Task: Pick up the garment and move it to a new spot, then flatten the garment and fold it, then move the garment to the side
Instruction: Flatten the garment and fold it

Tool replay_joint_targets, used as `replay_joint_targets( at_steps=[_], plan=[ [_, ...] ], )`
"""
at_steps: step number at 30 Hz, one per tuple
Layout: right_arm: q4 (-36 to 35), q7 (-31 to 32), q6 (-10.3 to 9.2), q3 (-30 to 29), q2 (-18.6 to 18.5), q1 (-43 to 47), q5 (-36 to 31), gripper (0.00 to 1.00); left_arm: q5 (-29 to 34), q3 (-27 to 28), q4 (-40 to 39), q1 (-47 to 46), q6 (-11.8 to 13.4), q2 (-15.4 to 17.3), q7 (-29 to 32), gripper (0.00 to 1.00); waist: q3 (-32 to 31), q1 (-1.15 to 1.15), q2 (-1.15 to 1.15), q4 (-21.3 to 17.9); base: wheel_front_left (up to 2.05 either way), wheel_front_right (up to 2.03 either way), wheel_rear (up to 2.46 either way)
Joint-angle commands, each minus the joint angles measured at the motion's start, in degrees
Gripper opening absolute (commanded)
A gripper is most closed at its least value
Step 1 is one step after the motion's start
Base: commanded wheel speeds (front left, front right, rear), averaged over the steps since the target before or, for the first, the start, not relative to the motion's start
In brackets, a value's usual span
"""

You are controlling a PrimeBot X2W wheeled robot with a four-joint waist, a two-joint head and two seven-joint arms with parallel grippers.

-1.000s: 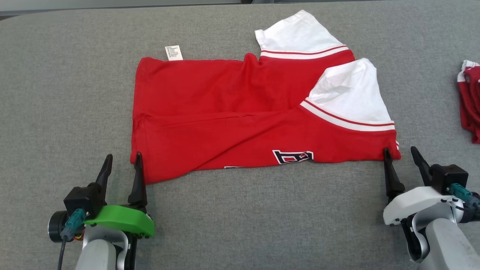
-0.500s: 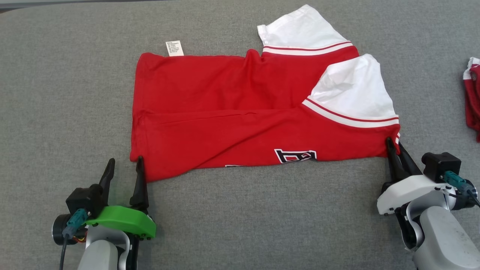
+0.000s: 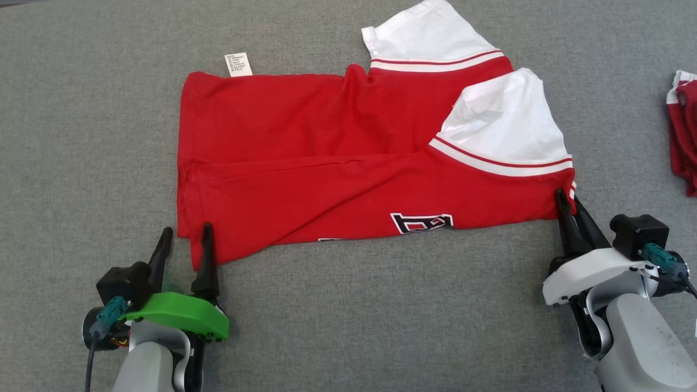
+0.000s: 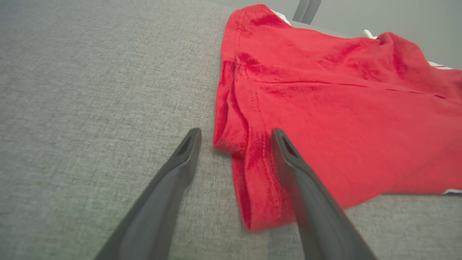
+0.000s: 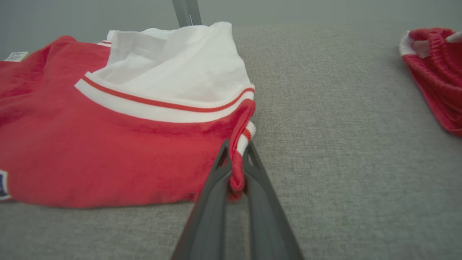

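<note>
Newly closed, right tool (image 3: 567, 196) pinches garment (image 3: 326, 179) corner; left tool (image 3: 187, 228) gapes at hem.

A grey woven surface (image 3: 348, 326) lies under everything. At 3 o'clock in the head view, cut by the picture's edge, a bunched cloth (image 3: 685, 136) rests on it — red with white trim. In the right wrist view, at 12 o'clock, two thin grey bars (image 5: 186, 12) stand behind the surface.

The head camera looks steeply down from above, taking in the whole garment (image 3: 326, 163) on the grey surface (image 3: 81, 136). Each wrist camera sits low and close, facing one near corner of it, shared with the head view.
</note>
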Motion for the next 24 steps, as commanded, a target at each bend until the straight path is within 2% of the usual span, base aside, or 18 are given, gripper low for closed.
replay_joint_targets(
  at_steps=[1,10,11,12,13,24],
  plan=[
    [-0.3,0.0,-0.09,-0.1,0.1,0.1,-0.1,0.0,-0.3,0.2,-0.6,-0.8,-0.3,0.2,0.0,1.0,0.1,0.0,0.15,-0.1,0.0,0.0,0.0],
    [-0.1,0.0,-0.09,0.2,0.5,-0.3,-0.4,0.0,-1.3,-1.2,-0.6,-1.4,-0.4,0.2,0.0,1.0,0.5,0.0,0.15,-0.7,0.0,0.0,0.0],
    [-0.1,0.0,-0.09,0.3,0.5,-0.4,-0.4,0.0,-1.3,-1.3,-0.7,-1.4,-0.4,0.2,0.0,0.72,0.5,0.0,0.15,-0.7,0.0,0.0,0.0],
    [-0.1,0.0,-0.09,0.2,0.6,-0.5,-0.4,0.0,-1.2,-1.4,-0.7,-1.4,-0.4,0.2,0.0,0.31,0.5,0.0,0.15,-0.7,0.0,0.0,0.0],
    [0.0,0.0,-0.09,0.2,0.6,-0.5,-0.4,0.0,-1.2,-1.6,-0.7,-1.4,-0.4,0.2,0.0,0.0,0.6,0.0,0.15,-0.8,0.0,0.0,0.0],
    [0.3,0.0,-0.09,-0.3,1.5,0.1,0.0,0.0,-1.7,-0.5,-0.6,0.3,-0.4,0.2,0.0,0.0,-1.8,0.0,0.15,-1.3,0.0,0.0,0.0]
  ],
)
